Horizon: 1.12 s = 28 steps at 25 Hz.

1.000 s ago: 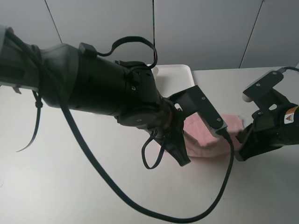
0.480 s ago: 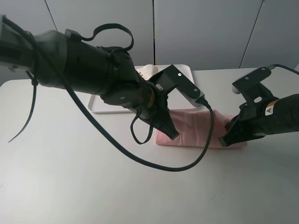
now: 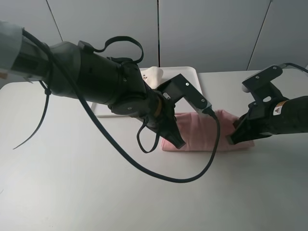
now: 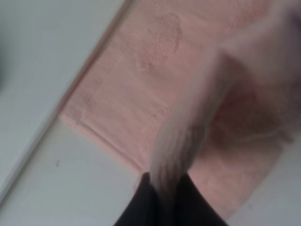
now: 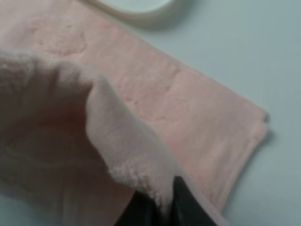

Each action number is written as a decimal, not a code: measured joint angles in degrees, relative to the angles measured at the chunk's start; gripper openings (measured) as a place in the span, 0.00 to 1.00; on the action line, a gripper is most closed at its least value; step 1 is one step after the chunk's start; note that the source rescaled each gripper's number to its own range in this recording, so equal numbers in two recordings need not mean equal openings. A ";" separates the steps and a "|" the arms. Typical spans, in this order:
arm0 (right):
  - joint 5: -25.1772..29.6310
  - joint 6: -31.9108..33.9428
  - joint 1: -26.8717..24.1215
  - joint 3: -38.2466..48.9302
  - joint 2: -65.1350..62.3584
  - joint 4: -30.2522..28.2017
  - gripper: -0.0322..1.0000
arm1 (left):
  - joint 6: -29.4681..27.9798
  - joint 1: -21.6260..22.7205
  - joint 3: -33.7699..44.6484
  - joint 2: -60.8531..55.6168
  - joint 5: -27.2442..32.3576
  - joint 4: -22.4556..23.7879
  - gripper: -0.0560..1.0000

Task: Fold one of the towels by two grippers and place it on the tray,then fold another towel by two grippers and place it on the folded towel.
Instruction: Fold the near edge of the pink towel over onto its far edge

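**Pink towel mid-fold, pinched at both ends**

Finds the pink towel (image 3: 211, 132) on the white table (image 3: 72, 192), right of centre in the high view. Places it just below the tray (image 3: 185, 79) at upper centre, near it but not on it. Notes a cream towel (image 3: 152, 73) lying at the tray's upper left, so probably marks this as the second fold of the task.

Shows the left gripper (image 4: 162, 195) clenched on a raised ridge of pink cloth at the towel's left end. Shows the right gripper (image 5: 160, 205) likewise clamped on a lifted flap at the right end, with a flat layer of towel spread beneath both.

To do this step well:
- Keep both pinches firm until the cloth is laid down.
- Carry the two held ends across together, level and at one pace, so that hem meets hem without a skew.
- Lift only enough to clear the lower layer, and avoid dragging that layer along the table.
- Lower the edge onto the cloth before letting go, not from above.
- Mind the black cable (image 3: 179, 181) looping low in front of the towel, which could catch the cloth.

Finds no brand or writing that can be read. Spots only a small orange-and-white sticker (image 3: 278, 111) on the right arm, too small to make out.
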 joint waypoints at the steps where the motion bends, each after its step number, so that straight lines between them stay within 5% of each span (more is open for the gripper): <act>1: -0.01 0.00 -1.38 0.00 0.00 1.27 0.03 | 0.00 0.00 0.00 0.00 -0.39 0.04 0.07; 19: -3.40 -0.24 -3.86 -0.27 0.02 4.17 0.07 | -0.99 3.84 0.00 0.00 -5.03 1.20 0.07; 22: -4.30 -0.24 -3.86 -0.27 0.02 4.17 0.25 | -0.99 3.97 0.00 0.00 -5.03 1.31 0.12; 24: -5.15 -0.24 -3.96 -0.27 0.12 4.17 0.52 | -0.99 3.97 0.00 0.00 -4.38 1.80 0.26; 26: -6.56 -0.24 -3.96 -0.27 0.12 5.49 0.82 | -1.22 3.97 0.00 0.00 -3.67 2.04 0.57; 28: -7.21 -0.24 -3.96 -0.60 0.12 8.16 0.97 | -2.58 3.97 0.00 0.00 -3.41 2.15 0.88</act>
